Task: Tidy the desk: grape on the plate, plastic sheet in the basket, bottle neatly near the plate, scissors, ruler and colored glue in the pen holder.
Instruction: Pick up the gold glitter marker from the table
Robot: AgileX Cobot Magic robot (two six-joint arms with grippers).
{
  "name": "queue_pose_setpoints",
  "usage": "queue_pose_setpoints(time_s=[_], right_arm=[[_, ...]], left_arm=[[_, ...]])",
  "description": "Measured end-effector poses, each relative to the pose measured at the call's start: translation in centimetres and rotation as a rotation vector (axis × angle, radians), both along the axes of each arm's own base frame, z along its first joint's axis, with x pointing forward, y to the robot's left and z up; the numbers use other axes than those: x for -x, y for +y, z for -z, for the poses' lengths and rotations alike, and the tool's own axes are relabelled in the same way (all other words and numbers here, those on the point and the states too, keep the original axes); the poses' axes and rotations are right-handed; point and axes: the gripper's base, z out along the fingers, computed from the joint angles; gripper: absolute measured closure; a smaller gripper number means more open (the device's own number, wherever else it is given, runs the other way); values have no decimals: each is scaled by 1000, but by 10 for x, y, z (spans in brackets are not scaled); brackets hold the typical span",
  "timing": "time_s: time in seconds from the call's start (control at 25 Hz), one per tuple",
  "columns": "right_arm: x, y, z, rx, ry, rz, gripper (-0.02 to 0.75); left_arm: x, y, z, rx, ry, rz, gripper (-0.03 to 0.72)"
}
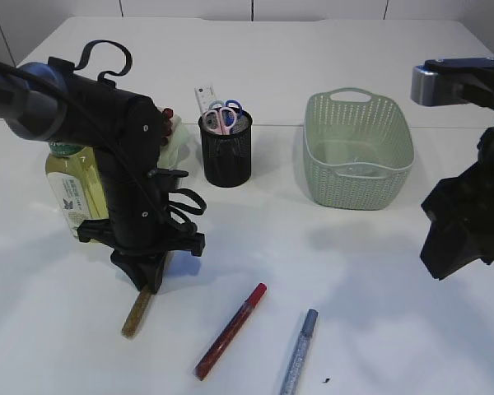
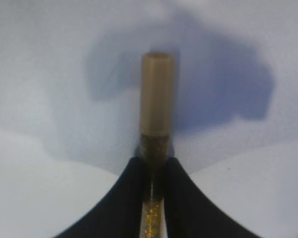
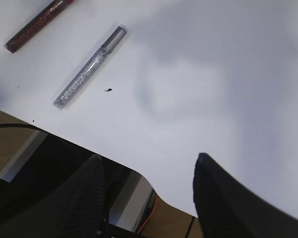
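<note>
The left gripper [image 2: 153,171] pinches the gold glitter glue tube [image 2: 156,99] near its middle, cap end pointing away, a grip suited to carrying it to the mesh pen holder [image 1: 226,153], which stands well apart. The right gripper [image 3: 149,198] hangs spread and empty; red [image 1: 229,331] and silver [image 1: 299,351] tubes lie on the desk.

Matte black left arm [image 1: 119,156] with looping black cables and small screws.
</note>
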Motion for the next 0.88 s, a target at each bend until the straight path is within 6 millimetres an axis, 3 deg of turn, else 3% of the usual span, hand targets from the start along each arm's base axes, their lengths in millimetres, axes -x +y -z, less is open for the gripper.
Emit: queue_pose_setpoints(time_s=[0.52,0.88], right_arm=[[0,0,0,0,0,0,289],[0,0,0,0,0,-2,289]], left_arm=[[11,-10,-2,-17,40,93,603],[16,-7,-34,-8,25,148,603]])
